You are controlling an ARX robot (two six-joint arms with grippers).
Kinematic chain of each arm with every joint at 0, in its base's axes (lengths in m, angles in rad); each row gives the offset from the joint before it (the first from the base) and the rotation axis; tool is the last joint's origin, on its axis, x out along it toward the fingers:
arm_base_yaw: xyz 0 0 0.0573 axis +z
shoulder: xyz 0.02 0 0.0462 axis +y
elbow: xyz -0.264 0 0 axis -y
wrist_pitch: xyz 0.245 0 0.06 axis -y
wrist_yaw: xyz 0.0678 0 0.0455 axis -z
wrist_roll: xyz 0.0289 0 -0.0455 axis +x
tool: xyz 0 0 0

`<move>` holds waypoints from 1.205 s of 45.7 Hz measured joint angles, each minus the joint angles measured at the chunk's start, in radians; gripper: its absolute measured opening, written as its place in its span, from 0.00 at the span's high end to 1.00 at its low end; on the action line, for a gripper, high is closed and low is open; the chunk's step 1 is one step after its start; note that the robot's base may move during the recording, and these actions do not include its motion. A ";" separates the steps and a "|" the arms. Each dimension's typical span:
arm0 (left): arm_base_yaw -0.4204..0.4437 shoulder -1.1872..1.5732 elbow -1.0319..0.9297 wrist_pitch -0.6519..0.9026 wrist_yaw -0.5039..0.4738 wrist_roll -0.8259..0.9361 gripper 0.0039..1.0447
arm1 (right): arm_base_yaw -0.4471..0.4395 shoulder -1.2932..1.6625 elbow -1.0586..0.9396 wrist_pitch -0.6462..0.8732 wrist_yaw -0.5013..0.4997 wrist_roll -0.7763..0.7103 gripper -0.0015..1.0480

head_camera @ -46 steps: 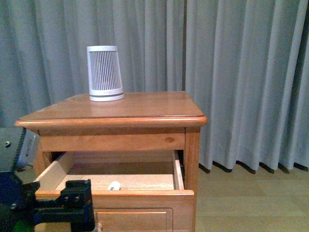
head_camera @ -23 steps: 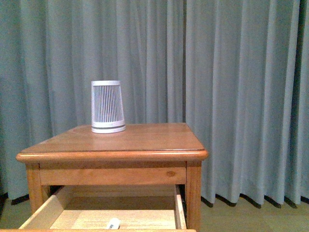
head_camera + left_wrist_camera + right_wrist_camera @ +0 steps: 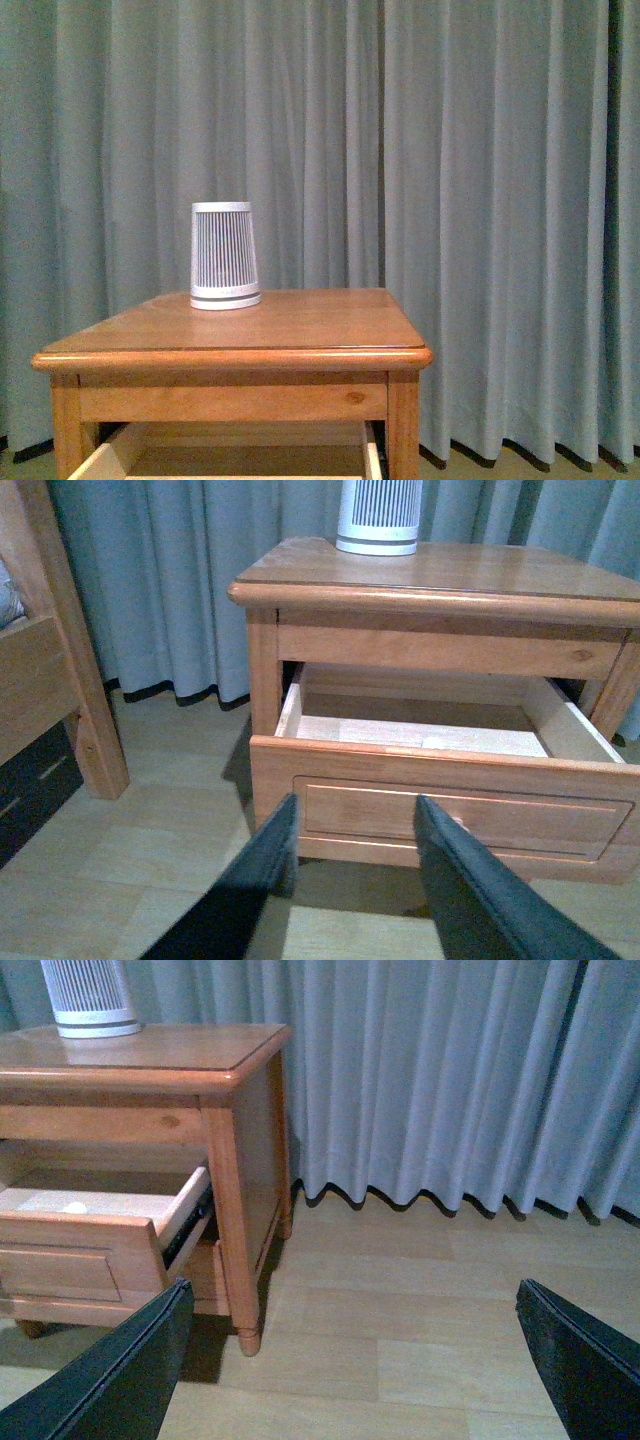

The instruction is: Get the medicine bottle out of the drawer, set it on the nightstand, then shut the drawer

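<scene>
— Left gripper [image 3: 355, 805], dark fingers spread and empty, faces the open honey-brown wooden drawer [image 3: 440, 805]; right gripper [image 3: 350, 1295] gapes empty too.
— Tiny white cylindrical medicine bottle [image 3: 73, 1207] lies inside, on its floor. Probably light, rigid, slick plastic; pinch across its body, gently.

The front view's lower edge cuts off the drawer [image 3: 245, 450], hiding its floor.

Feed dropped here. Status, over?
Left hand open, empty. Right hand open, empty. Medicine bottle lying in open drawer. Slatted device on nightstand, not in the way.
</scene>
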 joint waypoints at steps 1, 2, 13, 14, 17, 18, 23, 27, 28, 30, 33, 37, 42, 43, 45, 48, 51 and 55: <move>0.006 -0.011 0.000 -0.010 0.005 0.000 0.68 | 0.000 0.000 0.000 0.000 0.000 0.000 0.07; 0.013 -0.021 0.000 -0.020 0.012 0.002 0.72 | 0.000 0.000 0.000 0.000 0.000 0.000 0.07; 0.158 -0.136 0.000 -0.131 0.150 0.008 0.97 | 0.000 0.000 0.000 0.000 0.000 0.000 0.07; 0.159 -0.145 0.000 -0.140 0.153 0.008 0.97 | 0.000 0.000 0.000 0.000 0.000 0.000 0.07; 0.160 -0.171 0.000 -0.167 0.153 0.008 0.97 | 0.000 0.000 0.000 0.000 0.000 0.000 0.07; 0.160 -0.179 0.000 -0.174 0.154 0.008 0.97 | 0.000 0.000 0.000 0.000 0.000 0.000 0.07; 0.161 -0.212 0.000 -0.208 0.154 0.008 0.97 | 0.000 0.000 0.000 0.000 0.000 0.000 0.07; 0.161 -0.280 0.000 -0.297 0.154 0.008 0.97 | 0.000 0.000 0.000 0.000 0.000 0.000 0.07; 0.162 -0.312 0.000 -0.337 0.160 0.008 0.97 | 0.000 0.000 0.000 0.000 0.002 0.000 0.07; 0.162 -0.361 0.000 -0.380 0.158 0.009 0.97 | 0.000 0.000 0.000 0.000 0.003 0.000 0.07; 0.162 -0.389 0.000 -0.394 0.157 0.009 0.97 | 0.000 0.000 0.000 0.000 0.003 0.000 0.07; 0.162 -0.394 0.000 -0.394 0.157 0.009 0.97 | 0.000 0.000 0.000 0.000 0.003 0.000 0.07; 0.162 -0.395 0.000 -0.396 0.157 0.009 0.97 | 0.000 0.000 0.000 0.000 0.003 0.000 0.07; 0.162 -0.396 0.000 -0.396 0.156 0.009 0.97 | 0.000 0.000 0.000 0.000 0.003 0.000 0.07; 0.162 -0.396 0.000 -0.396 0.156 0.009 0.97 | 0.000 0.000 0.000 0.000 0.003 0.000 0.07; 0.162 -0.396 0.000 -0.396 0.156 0.009 0.97 | 0.000 0.000 0.000 0.000 0.003 0.000 0.07; 0.162 -0.396 0.000 -0.397 0.156 0.009 0.97 | 0.000 0.000 0.000 0.000 0.003 0.000 0.07; 0.162 -0.396 0.000 -0.397 0.156 0.009 0.97 | 0.000 0.000 0.000 0.000 0.002 0.000 0.07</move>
